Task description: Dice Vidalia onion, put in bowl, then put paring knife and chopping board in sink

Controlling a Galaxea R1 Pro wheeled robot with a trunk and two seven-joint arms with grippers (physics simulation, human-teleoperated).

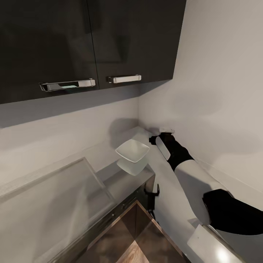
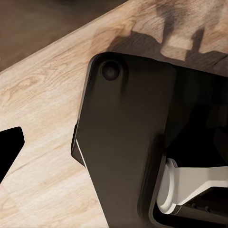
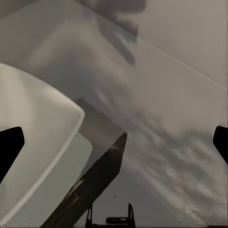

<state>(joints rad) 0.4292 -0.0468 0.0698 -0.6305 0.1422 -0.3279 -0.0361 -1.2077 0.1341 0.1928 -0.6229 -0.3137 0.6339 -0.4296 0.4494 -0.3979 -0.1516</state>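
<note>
Bowl [image 1: 133,150] is being approached in the far countertop [image 1: 126,180] corner, just left of the right gripper [image 1: 162,133], whose fingers are being held spread and empty, so slow clearance is advised.

Dark wall cabinets over a pale corner wall

Two glossy dark cabinet doors [image 1: 91,40] hang at 12 o'clock, each with a chrome bar handle [image 1: 67,85] near its lower edge. White wall [image 1: 219,73] fills 3 o'clock; wood-plank floor [image 1: 133,252] shows at 6 o'clock.
</note>
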